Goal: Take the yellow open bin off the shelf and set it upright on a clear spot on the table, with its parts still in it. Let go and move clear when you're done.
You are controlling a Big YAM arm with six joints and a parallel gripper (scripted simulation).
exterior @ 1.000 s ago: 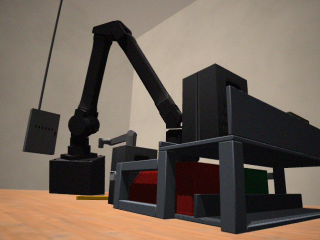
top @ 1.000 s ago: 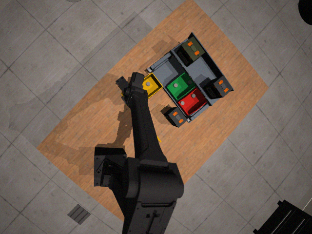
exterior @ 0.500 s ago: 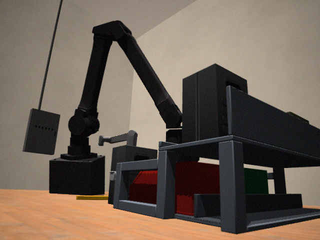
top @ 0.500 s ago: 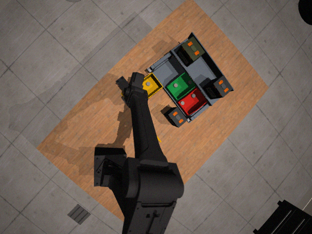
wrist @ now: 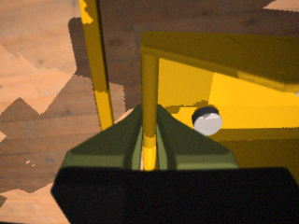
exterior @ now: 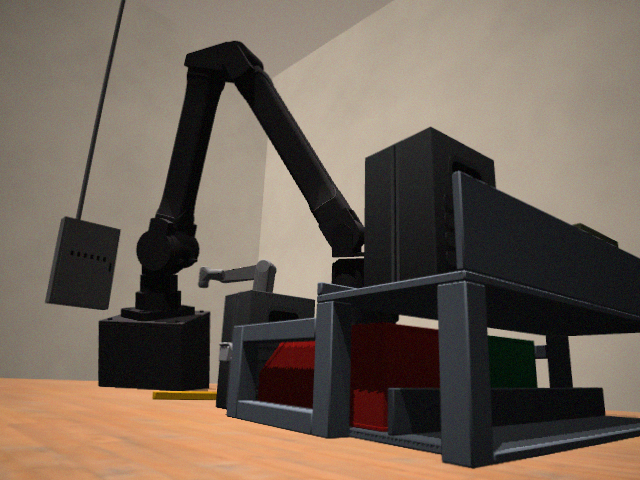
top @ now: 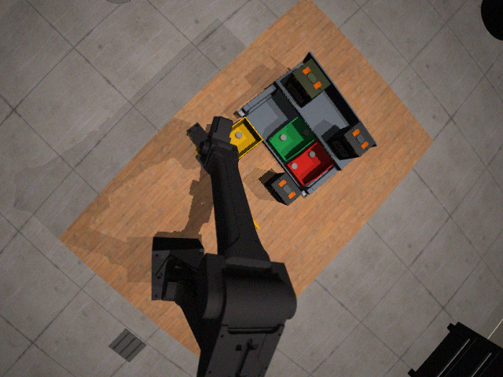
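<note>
Wrist view first: my gripper (top: 205,148) (exterior: 348,271) (wrist: 149,111) is clamped on one upright wall of the yellow bin (top: 248,142) (wrist: 224,51), one finger inside and one outside. That makes sense to me: the thin wall suits these fingers, and the open top leaves room for the inner one. The bin stretches away to the right of the fingers there, its opening upward, with a pale round part (top: 238,135) (wrist: 207,122) in view inside. From overhead, the bin is out in front of the shelf (top: 324,109) (exterior: 465,372), its near corner close to the shelf's front edge; whether its base touches the worktop (top: 332,219) (exterior: 77,434) (wrist: 28,84), I can't tell.

Beyond the bin from the gripper, the green bin (top: 291,138) (exterior: 511,361) and red bin (top: 310,164) (exterior: 398,356) sit on the lower level, and a dark case (top: 286,190) (exterior: 237,320) takes up the worktop by the shelf. I'd steer away from all three. Gripping one wall puts the weight to one side, so a tilt could slide the parts. Next I'd want it level, set down gently, then released with a straight lift so the inner finger doesn't drag the wall.

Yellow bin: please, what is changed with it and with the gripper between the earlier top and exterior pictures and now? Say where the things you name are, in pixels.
Nothing visibly changed. The yellow bin (top: 246,142) (wrist: 262,100) and the gripper (top: 205,149) (exterior: 347,271) (wrist: 149,111) stayed where they were, as did the green bin (top: 290,141) (exterior: 511,361) and red bin (top: 307,162) (exterior: 395,356). There is no earlier wrist picture to compare the grip.
</note>
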